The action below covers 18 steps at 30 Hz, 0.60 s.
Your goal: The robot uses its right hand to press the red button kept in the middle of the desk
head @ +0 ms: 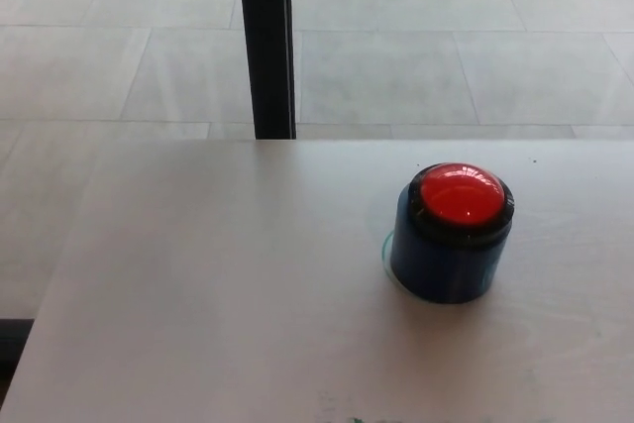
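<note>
A red domed button with a black ring sits on top of a dark blue round housing. It stands upright on the pale wooden desk, right of the middle of the head view. Neither of my hands shows in this view, and nothing touches the button.
A black vertical post rises behind the desk's far edge. Grey floor tiles lie beyond the desk. The desk's left edge runs diagonally from upper left to the lower left corner.
</note>
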Motion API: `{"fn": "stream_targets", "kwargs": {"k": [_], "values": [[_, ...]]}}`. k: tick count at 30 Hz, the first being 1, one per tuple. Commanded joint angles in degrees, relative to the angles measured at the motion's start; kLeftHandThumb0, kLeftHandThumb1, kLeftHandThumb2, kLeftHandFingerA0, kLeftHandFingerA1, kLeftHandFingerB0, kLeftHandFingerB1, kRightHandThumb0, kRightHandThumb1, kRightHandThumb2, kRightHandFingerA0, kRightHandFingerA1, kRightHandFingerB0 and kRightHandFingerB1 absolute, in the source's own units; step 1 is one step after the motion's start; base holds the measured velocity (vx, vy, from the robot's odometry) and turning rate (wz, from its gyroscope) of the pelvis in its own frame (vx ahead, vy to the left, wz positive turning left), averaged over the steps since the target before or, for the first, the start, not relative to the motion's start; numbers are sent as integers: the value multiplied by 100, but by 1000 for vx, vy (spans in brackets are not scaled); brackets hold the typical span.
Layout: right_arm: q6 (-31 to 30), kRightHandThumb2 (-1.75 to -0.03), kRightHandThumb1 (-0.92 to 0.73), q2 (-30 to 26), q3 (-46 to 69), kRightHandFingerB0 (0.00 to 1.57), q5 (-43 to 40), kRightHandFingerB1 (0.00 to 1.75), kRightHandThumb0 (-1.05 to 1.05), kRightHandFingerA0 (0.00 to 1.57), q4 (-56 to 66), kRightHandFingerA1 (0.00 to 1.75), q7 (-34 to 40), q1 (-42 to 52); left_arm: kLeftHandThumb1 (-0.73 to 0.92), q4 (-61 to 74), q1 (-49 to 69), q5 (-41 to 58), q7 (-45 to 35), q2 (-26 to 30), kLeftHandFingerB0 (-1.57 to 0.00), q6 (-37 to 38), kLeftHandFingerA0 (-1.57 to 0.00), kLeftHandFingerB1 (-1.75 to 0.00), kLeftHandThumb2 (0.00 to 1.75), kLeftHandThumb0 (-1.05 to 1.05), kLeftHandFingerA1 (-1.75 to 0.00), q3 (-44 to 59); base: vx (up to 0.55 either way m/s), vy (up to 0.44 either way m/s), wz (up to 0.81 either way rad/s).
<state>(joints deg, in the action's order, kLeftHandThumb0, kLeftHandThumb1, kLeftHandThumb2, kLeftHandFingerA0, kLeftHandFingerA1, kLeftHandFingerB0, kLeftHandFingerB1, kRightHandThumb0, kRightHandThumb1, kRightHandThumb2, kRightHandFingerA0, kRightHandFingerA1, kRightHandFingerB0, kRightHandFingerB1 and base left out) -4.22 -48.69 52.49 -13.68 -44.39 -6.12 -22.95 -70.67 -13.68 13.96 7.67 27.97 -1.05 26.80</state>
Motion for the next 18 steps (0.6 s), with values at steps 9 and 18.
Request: {"fn": "stream_targets", "kwargs": {"k": [9,18], "values": [[1144,-125,-53,1719,1318,84,-692,137,-30,107,-645,175,1602,1610,50,-54,14,101,17,67,-28,-51,-107,-114,114,-39,-174,138,0,0,0],[1028,-125,-51,2287,1338,88,-1048,143,-23,116,-465,175,1777,1802,51,1,38,26,-28,57,-18,-28,-101,-89,117,-37,-162,64,0,0,0]]}}
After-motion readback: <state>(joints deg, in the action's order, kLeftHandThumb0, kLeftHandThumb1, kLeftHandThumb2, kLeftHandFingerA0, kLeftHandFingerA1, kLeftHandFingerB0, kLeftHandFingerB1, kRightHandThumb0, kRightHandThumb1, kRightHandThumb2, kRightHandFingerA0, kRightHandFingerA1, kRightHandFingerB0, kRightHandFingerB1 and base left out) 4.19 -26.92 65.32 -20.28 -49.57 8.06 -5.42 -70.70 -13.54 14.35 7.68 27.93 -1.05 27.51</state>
